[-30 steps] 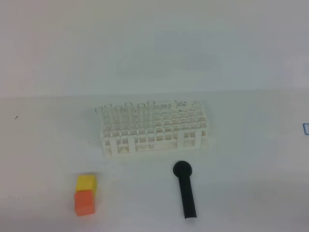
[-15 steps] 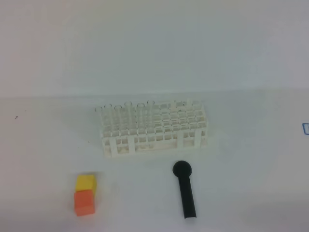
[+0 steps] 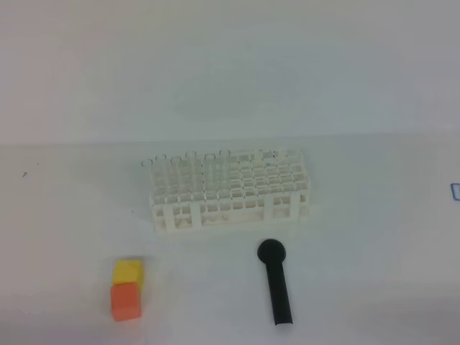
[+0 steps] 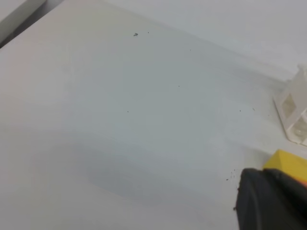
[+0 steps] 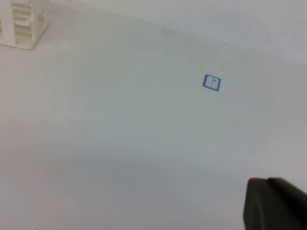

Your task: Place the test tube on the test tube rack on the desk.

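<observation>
The white test tube rack stands mid-desk in the exterior high view. Several clear test tubes stand upright in its left half. The desk is plain white. Neither arm shows in that view. A corner of the rack appears at the right edge of the left wrist view, where a dark part of my left gripper fills the bottom right corner. The rack's corner also sits top left in the right wrist view, with a dark part of my right gripper low right. Both grippers are shut and hold nothing.
A black round-headed tool lies in front of the rack. A yellow block and an orange block sit at the front left; the yellow block shows beside my left gripper. A small blue mark is on the desk at the right.
</observation>
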